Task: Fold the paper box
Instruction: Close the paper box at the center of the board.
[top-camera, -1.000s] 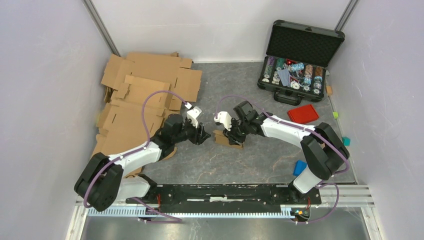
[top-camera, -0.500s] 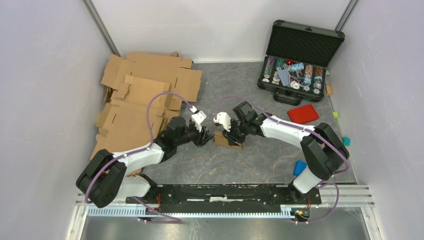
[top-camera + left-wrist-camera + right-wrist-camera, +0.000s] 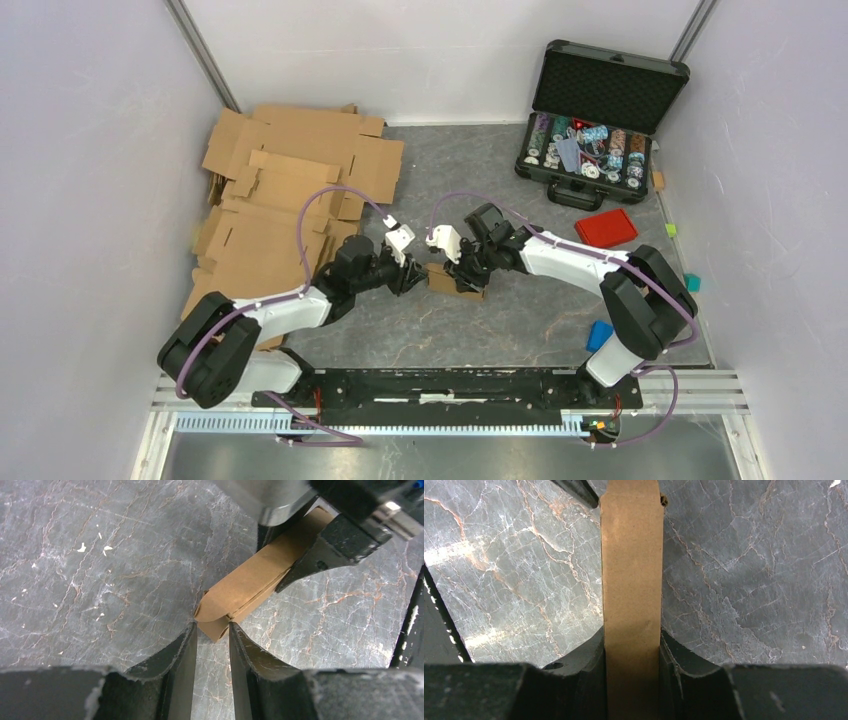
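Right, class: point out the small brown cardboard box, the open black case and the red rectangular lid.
small brown cardboard box (image 3: 631, 580), right wrist view, its broad face.
open black case (image 3: 610, 92), top view, raised lid.
red rectangular lid (image 3: 606, 228), top view, middle.

I have the paper box (image 3: 441, 280) mid-counter (image 3: 450, 330), between my two hands: the left hand (image 3: 416, 279) at its left end, the right hand (image 3: 462, 275) around its right end. Cardboard sheets (image 3: 280, 190) are piled at the far left. The case (image 3: 590, 130) stands at the far right, with the lid (image 3: 606, 228) just before it.
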`<state>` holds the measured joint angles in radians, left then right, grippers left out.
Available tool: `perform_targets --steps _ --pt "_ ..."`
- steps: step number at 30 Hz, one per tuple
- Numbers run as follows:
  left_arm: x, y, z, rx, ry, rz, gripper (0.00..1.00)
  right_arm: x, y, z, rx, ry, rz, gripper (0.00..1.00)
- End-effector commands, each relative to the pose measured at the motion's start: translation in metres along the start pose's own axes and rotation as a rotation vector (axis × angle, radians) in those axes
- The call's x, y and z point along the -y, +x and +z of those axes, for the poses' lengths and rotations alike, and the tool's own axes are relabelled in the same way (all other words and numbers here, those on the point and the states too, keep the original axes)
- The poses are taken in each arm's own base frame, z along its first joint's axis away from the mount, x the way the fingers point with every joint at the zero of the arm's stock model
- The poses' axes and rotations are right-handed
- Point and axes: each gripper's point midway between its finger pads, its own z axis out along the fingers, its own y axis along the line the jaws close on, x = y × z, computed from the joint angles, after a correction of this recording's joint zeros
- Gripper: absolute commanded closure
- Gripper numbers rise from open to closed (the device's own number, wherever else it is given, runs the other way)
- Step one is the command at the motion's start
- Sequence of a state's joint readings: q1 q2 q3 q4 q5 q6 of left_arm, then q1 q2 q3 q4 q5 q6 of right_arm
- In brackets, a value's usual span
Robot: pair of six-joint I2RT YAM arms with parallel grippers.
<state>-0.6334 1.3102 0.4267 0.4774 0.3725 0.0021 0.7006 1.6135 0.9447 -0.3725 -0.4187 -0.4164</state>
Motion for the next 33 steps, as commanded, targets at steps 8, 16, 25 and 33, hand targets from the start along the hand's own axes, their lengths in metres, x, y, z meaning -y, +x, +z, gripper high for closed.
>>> perform_targets --steps 8,16,25,33 --pt "0.006 -0.042 -0.005 0.169 0.015 0.075 0.61 -0.017 -0.006 0.005 -0.004 -0.062 -0.031 0.79" --pt "0.003 -0.045 -0.01 0.186 -0.015 0.055 0.6 -0.023 -0.005 0.007 -0.007 -0.078 -0.033 0.79" --pt "0.003 -0.047 -0.01 0.192 -0.015 0.056 0.6 -0.03 -0.004 0.006 -0.01 -0.096 -0.049 0.8" --pt "0.005 -0.055 -0.016 0.245 -0.014 0.083 0.51 -0.032 -0.003 0.007 -0.02 -0.109 -0.053 0.82"
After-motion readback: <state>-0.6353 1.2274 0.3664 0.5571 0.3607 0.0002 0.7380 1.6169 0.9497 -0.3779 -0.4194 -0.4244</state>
